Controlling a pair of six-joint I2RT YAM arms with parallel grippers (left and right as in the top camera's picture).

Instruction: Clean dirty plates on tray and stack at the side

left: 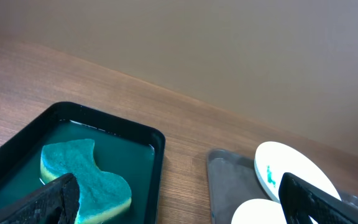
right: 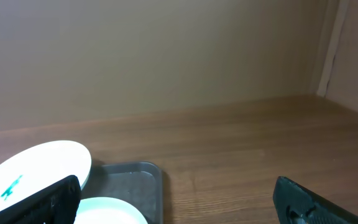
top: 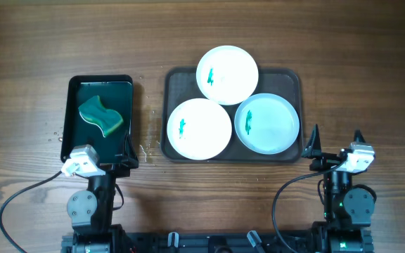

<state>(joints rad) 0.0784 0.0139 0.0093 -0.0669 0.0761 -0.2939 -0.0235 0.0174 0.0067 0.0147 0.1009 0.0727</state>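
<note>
Overhead view: the tray (top: 173,79) lies in the middle of the table (top: 371,63) and carries all three plates. The far plate (top: 227,74) reaches over the tray's far rim. The left plate (top: 199,128) and the bluish plate (top: 266,124) lie side by side nearer the arms. Each has a small green smear. I cannot tell whether the far plate rests on the other two or only touches them. To the left is a black tray (top: 74,95) with a green sponge (top: 100,117). The right gripper (top: 336,143) stands just beside the tray's near right corner, spread wide and empty. The left gripper (top: 111,158) is at the black tray's near edge — dark on dark, hard to make out.

Left wrist view: its fingers (left: 51,202) are cut off by the lower edge, wide apart, with nothing between them. The left plate is only a sliver at the bottom.

Right wrist view: both fingers (right: 48,202) are again cut off, and the far plate and bluish plate show only partly.
</note>
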